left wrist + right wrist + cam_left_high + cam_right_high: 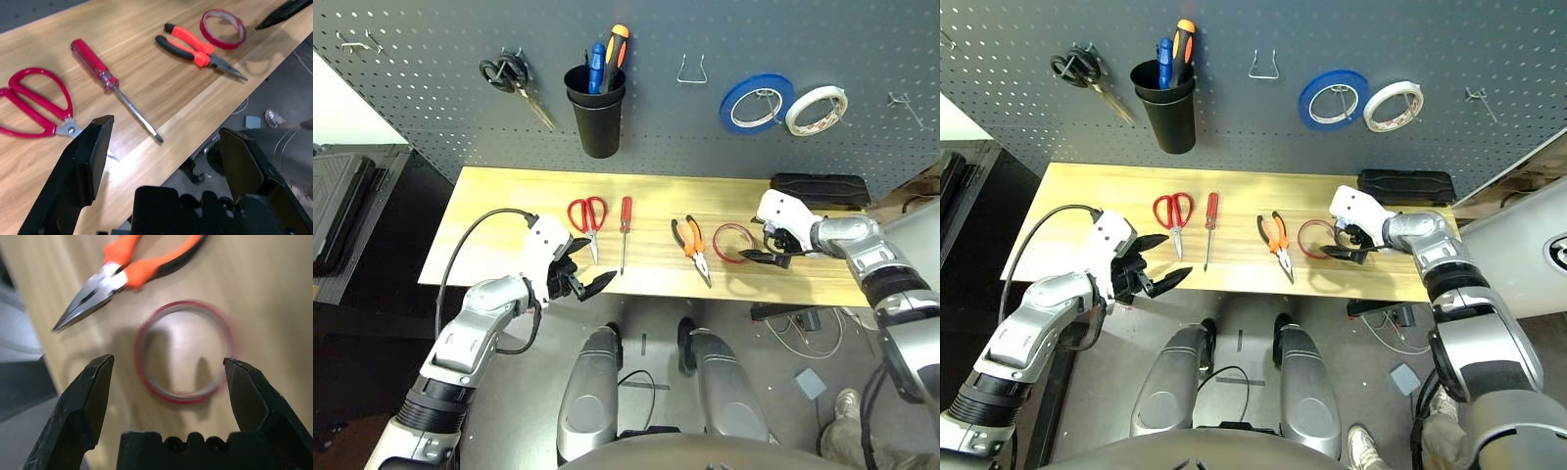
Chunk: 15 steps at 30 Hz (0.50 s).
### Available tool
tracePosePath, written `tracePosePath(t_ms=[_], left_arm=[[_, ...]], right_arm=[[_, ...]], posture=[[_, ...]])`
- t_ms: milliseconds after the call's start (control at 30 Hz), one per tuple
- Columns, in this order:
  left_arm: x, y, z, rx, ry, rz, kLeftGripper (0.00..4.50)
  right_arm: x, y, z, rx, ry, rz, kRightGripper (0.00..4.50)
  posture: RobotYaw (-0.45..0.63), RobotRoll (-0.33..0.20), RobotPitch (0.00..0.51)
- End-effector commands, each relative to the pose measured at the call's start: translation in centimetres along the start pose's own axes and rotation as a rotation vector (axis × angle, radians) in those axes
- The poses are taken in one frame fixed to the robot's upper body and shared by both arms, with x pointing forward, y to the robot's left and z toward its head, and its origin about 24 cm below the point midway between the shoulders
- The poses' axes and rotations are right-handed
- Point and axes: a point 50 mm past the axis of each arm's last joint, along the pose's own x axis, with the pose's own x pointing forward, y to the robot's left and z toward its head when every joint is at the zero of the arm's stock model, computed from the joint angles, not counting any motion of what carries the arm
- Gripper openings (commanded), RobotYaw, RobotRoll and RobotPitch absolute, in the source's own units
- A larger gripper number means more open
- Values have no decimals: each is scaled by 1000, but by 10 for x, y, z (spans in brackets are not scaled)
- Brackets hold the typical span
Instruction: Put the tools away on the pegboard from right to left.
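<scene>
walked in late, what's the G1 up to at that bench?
It seems to be about to pick up the red tape ring: the open right gripper hovers over it, holding nothing. The left gripper is open and empty near the red scissors. Screwdriver and pliers also lie on the table, not yet on the pegboard.

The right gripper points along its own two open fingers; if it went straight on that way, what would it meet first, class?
Most likely the red tape ring, lying on the table ahead of the open right gripper; how far ahead is unclear.
</scene>
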Motion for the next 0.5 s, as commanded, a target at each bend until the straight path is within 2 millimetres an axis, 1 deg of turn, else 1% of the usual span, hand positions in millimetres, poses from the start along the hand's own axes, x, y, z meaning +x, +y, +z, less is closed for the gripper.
tracePosePath(t_ms=[33,200,233,333,500], left_arm=[[-3,-7,-7,0,37,-8,4486],[-5,-9,-7,-3,38,9,4486],[-5,-9,-7,-3,36,13,4500],[-5,-8,-6,-1,35,22,4500],[-2,-8,-5,-1,28,29,4500]], right_arm=[[13,9,-6,-20,80,35,4500],[26,14,-5,-38,153,33,4500],[28,14,-5,-39,168,21,4319],[28,11,-6,-52,207,-31,3599],[25,8,-8,-9,179,-60,1754]], posture=[[265,0,308],[289,0,302],[289,0,302],[298,0,294],[292,0,281]])
